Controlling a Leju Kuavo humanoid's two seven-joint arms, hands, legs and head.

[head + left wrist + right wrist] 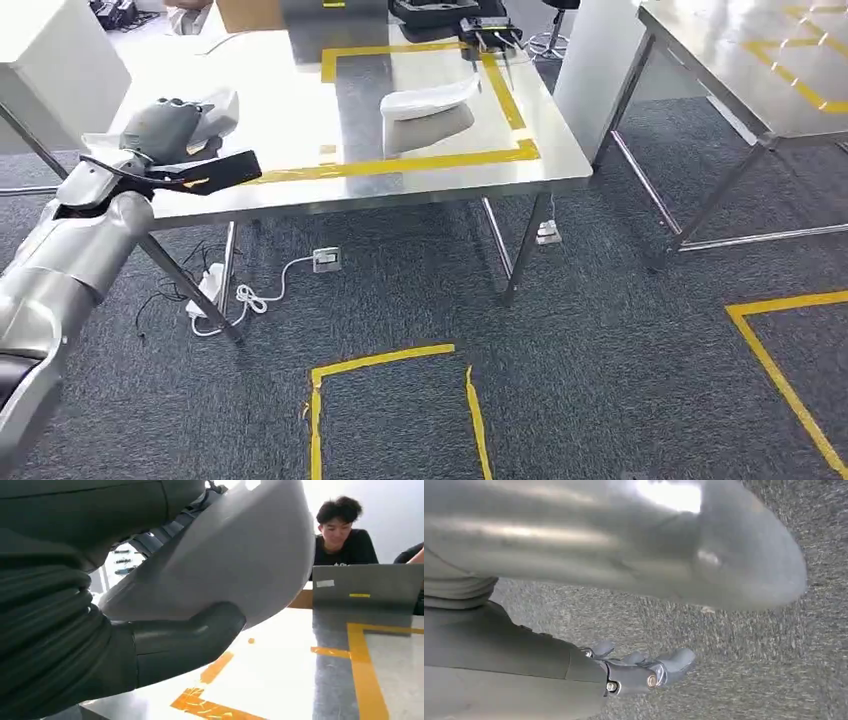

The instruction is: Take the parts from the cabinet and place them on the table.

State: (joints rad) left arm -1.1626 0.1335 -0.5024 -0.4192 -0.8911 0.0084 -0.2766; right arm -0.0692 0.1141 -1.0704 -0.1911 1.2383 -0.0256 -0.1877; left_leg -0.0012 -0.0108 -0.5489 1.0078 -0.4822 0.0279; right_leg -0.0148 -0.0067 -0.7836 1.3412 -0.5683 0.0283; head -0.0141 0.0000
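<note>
I saw my left hand [172, 128] at the left of the head frame, over the near left corner of the table [300, 120], fingers wrapped around a pale grey part [222, 108]. Its long axis ran along the hand, toward the upper right of the frame. In the left wrist view the part [235, 555] filled the upper middle, the thumb [185, 640] pressed under it, just above the tabletop.

A second part [428, 110] lay inside the yellow tape square [430, 160], well apart, its long axis going right and a bit up. A black case [440, 12] stood at the far edge.

The wrist view also showed a person [342, 535] behind a laptop [367, 582].

My right hand [644, 672] hung over grey carpet [744, 645], fingers loosely apart, holding nothing.
</note>
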